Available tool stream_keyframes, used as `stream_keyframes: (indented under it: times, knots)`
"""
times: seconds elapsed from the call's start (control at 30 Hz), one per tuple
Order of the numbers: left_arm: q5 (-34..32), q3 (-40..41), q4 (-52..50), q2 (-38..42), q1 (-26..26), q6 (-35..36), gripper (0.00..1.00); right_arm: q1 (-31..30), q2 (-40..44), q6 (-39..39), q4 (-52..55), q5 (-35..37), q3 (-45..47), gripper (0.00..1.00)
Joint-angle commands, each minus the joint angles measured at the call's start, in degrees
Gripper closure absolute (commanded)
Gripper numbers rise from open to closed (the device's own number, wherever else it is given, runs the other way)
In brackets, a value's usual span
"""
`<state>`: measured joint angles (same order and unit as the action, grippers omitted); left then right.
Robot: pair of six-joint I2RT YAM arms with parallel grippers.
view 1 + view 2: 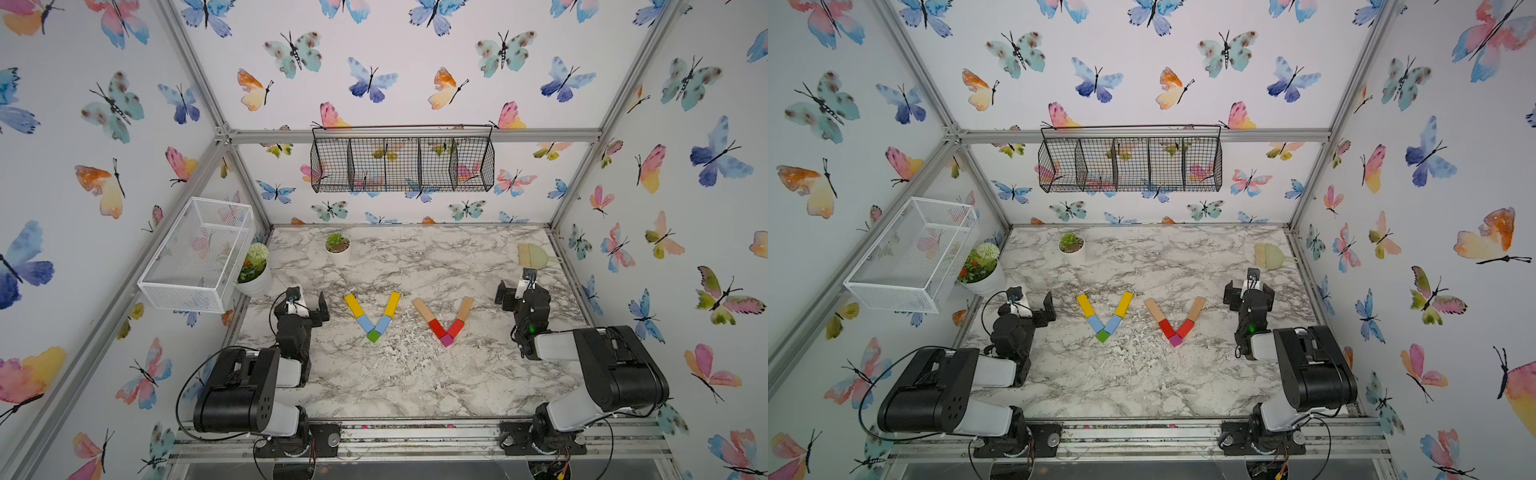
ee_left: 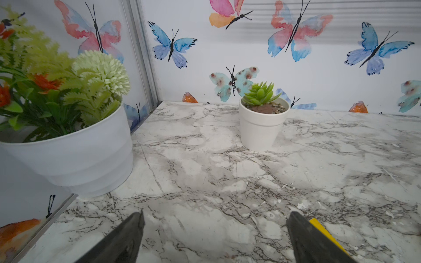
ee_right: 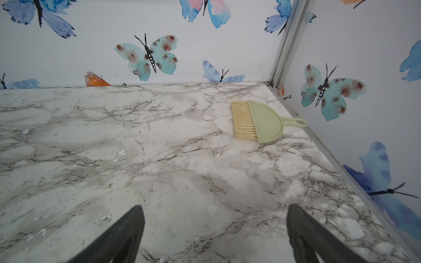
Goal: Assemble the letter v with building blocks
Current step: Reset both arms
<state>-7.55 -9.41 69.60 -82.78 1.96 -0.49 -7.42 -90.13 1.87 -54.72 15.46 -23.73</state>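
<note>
Two V shapes of building blocks lie flat mid-table in both top views. The left V has two yellow bars (image 1: 354, 305) (image 1: 392, 304), two light-blue bars (image 1: 365, 323) (image 1: 382, 324) and a green cube (image 1: 373, 336) at its tip. The right V has two tan bars (image 1: 424, 309) (image 1: 465, 308), two red bars (image 1: 437, 328) (image 1: 455, 328) and a magenta cube (image 1: 446, 340). My left gripper (image 1: 307, 301) (image 2: 214, 230) stands open and empty just left of the yellow bar (image 2: 319, 227). Right of the tan bar, my right gripper (image 1: 519, 291) (image 3: 214, 225) is open over bare marble.
A white flower pot (image 1: 255, 274) sits at the table's left edge and a small succulent pot (image 1: 337, 248) at the back. A green hand brush (image 1: 536, 254) lies back right. A white mesh basket (image 1: 195, 253) and a black wire basket (image 1: 402, 162) hang on the walls.
</note>
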Motion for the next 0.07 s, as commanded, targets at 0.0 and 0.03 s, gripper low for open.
stream_keyframes:
  times: [0.0, 0.03]
  knots:
    - [1.11, 0.11, 1.44, -0.45, -0.22, -0.4, 0.02, 0.32, -0.74, -0.6, 2.16, -1.74, -0.36, 0.02]
    - [1.13, 0.16, 1.44, -0.53, -0.2, -0.39, 0.02, 0.36, -0.46, -0.62, 1.56, -1.7, 0.13, 0.02]
